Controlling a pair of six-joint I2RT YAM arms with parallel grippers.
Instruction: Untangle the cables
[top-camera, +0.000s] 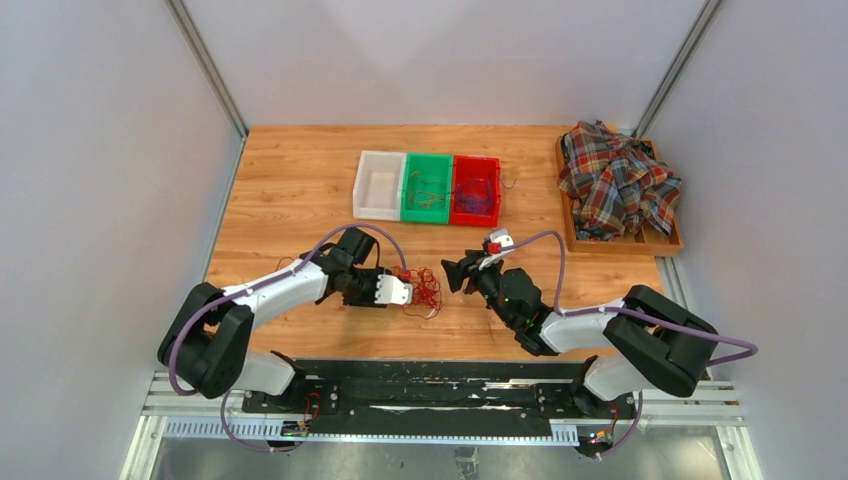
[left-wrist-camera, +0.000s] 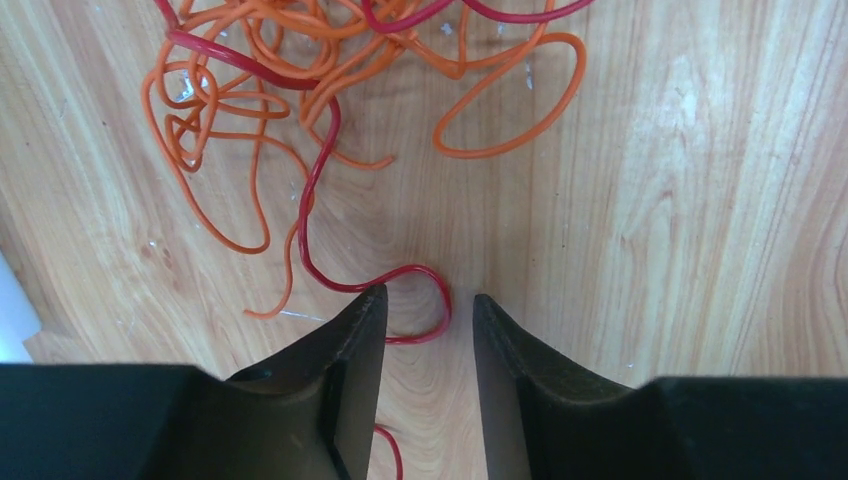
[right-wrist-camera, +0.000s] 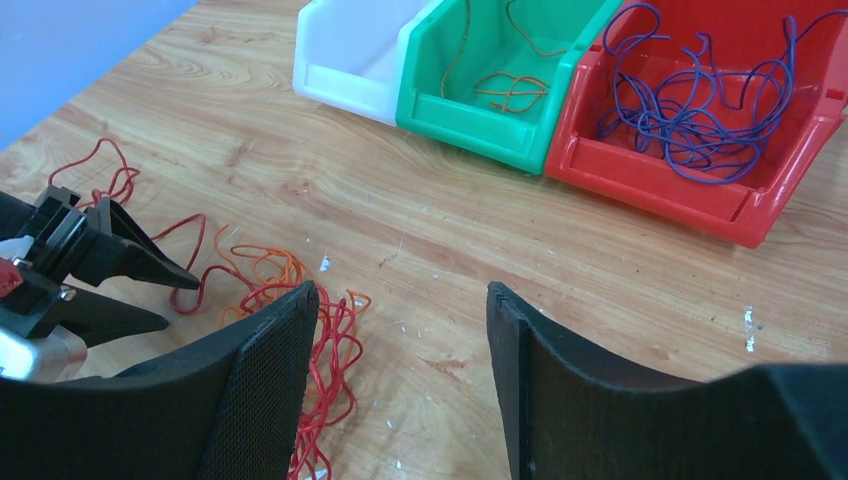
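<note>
The cables (top-camera: 425, 290) lie in a loose heap of red and orange strands on the wooden table (top-camera: 290, 180). The heap sits around the middle of the table, toward the near edge, between the 2 grippers.

The left gripper (left-wrist-camera: 428, 300) is low at the heap's left side. Its 2 fingers are partly apart, with a clear gap between them. A red cable (left-wrist-camera: 303, 215) trails out of the heap and curls into a loop on the wood in that gap, passing under the tip of 1 finger. The fingers are not pinched onto it.

The right gripper (right-wrist-camera: 400, 290) hangs just right of the heap, above the wood, its fingers partly apart with nothing between them.

At the far side, 3 bins stand touching in a row. A white bin (right-wrist-camera: 350, 60) is on the left. The green bin (right-wrist-camera: 470, 125) in the middle has an orange cable (right-wrist-camera: 510, 90) in it. The red bin (right-wrist-camera: 650, 175) on the right holds purple cables (right-wrist-camera: 680, 120). At the far right, a plaid cloth (top-camera: 615, 180) is heaped in a wooden tray (top-camera: 625, 245).
</note>
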